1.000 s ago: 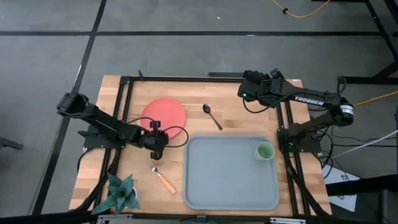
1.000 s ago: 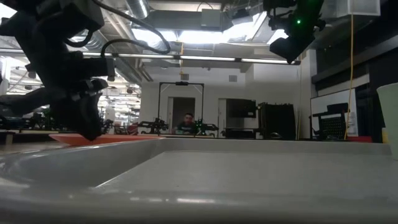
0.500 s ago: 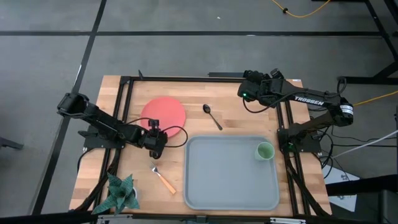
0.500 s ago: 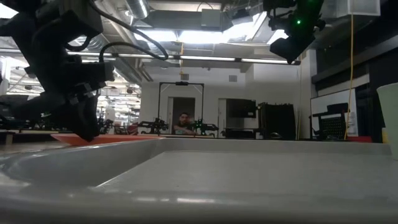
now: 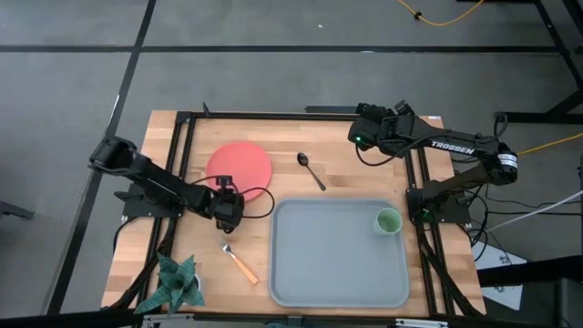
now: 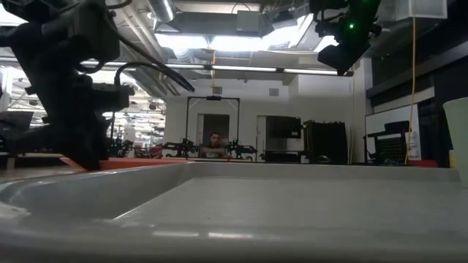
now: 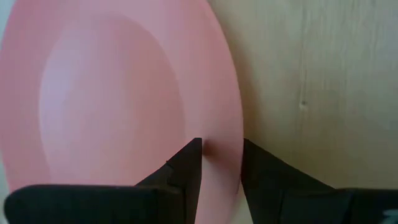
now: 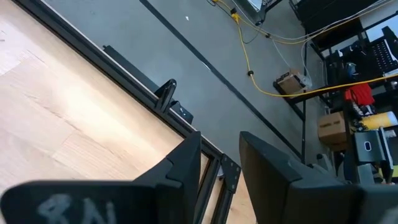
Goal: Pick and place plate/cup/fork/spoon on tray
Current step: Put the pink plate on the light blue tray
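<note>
Coral plate (image 5: 240, 166) lies on the table (image 5: 346, 173) behind the tray (image 5: 337, 264). Overhead, the left gripper (image 5: 228, 202) has retreated slightly. Its wrist view shows fingers narrowly apart, straddling the plate's rim. Right gripper (image 5: 364, 135) waits, fingers slightly apart.

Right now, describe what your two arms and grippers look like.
Both arms are dark with black cables looping beside them. The right arm carries white TROSSEN lettering and a green light near its wrist. Each gripper, left and right, has two dark, tapering fingers.
</note>
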